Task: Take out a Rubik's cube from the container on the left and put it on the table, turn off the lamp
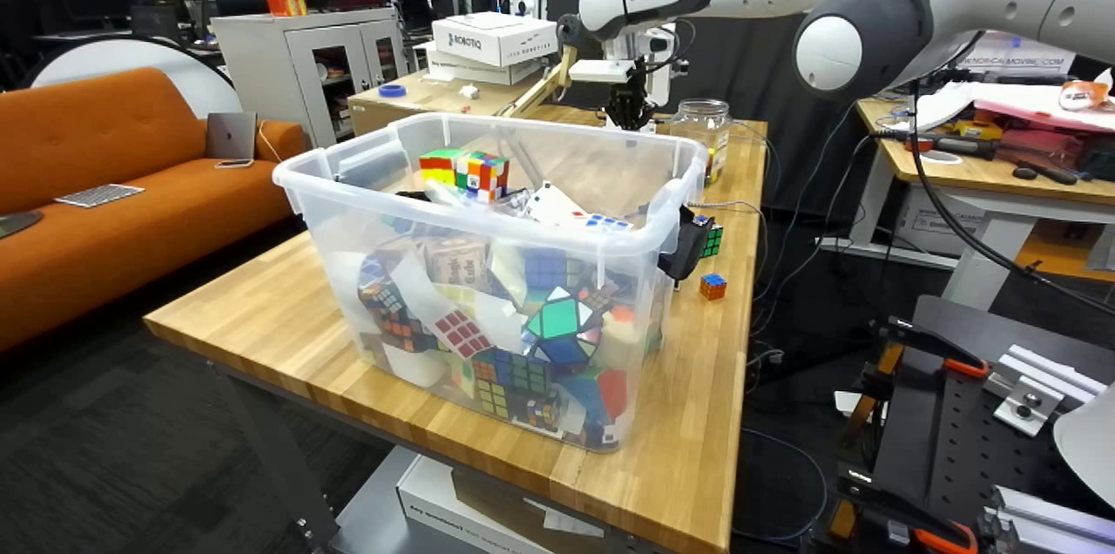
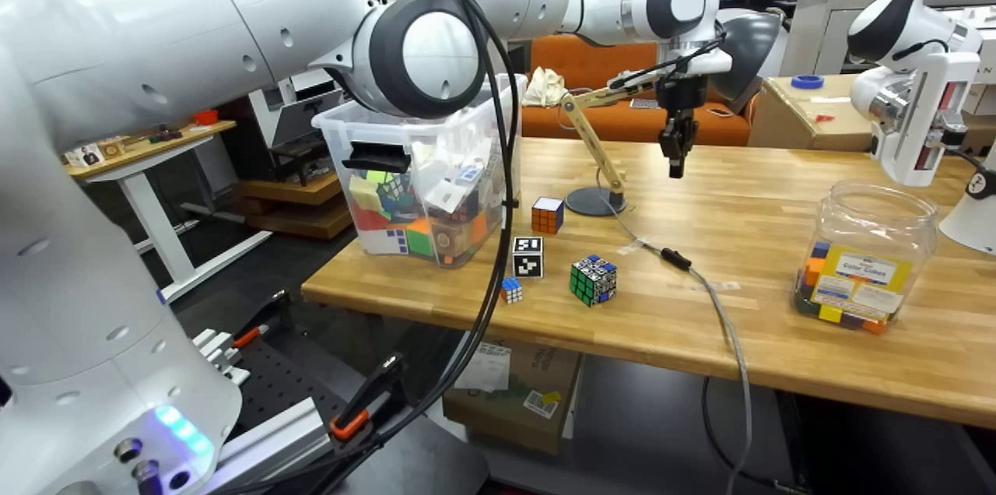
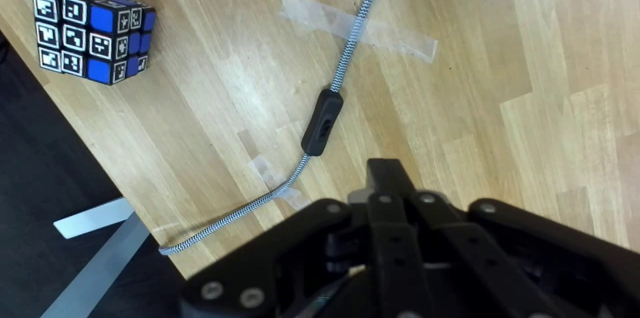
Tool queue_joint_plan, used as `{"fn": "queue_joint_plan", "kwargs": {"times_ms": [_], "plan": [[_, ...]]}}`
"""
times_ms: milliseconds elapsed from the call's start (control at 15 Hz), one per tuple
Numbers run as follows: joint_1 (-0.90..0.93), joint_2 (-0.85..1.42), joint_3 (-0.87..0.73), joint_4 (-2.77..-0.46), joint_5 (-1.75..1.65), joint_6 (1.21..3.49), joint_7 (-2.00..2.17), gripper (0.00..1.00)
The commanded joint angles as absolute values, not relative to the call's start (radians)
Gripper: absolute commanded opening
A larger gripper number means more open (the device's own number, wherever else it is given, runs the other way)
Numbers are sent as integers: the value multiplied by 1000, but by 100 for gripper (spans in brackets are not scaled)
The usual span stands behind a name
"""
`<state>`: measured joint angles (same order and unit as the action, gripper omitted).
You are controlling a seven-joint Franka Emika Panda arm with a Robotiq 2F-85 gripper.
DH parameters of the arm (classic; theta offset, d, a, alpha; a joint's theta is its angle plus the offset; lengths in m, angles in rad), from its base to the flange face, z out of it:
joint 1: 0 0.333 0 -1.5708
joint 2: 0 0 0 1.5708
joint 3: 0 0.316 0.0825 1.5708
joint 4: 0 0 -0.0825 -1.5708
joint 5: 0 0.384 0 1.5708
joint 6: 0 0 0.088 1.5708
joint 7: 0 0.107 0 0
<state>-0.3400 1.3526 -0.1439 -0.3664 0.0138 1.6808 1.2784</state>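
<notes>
The container (image 1: 488, 228) is a translucent tub full of puzzle cubes and packaging on the table (image 1: 688, 432); a colourful Rubik's cube (image 1: 484, 176) lies near its top. Several cubes stand on the table beside the tub, including an orange-sided cube (image 2: 548, 216) and a marker-patterned cube (image 2: 594, 280), also in the wrist view (image 3: 92, 33). The lamp has a grey shade (image 2: 748, 51), wooden arm and round base (image 2: 595, 201). Its black cord switch (image 2: 675, 259) lies on the table, also in the wrist view (image 3: 322, 123). My gripper (image 2: 675, 166) is shut, empty, above the table; its fingertips (image 3: 387, 173) appear right of the switch. I cannot tell whether the lamp is lit.
A clear jar of colour cubes (image 2: 864, 261) stands near the table's front edge. A second white robot arm (image 2: 922, 90) hangs over the table behind it. The lamp cord (image 2: 727, 324) is taped down and runs over the edge. The lamp arm (image 2: 595, 138) rises near my wrist.
</notes>
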Motion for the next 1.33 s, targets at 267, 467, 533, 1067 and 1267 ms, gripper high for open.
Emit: {"fn": "queue_joint_plan", "kwargs": {"times_ms": [267,467,533,1067,1267], "plan": [[-340,1340,-139,-388,10,1688,1283,1],[-337,1341,-152,-391,-1,1685,1319,0],[-340,1350,-153,-373,-1,1672,1337,0],[-356,1333,-128,-381,34,1626,1502,0],[-354,1324,-117,-381,46,1616,1558,0]]}}
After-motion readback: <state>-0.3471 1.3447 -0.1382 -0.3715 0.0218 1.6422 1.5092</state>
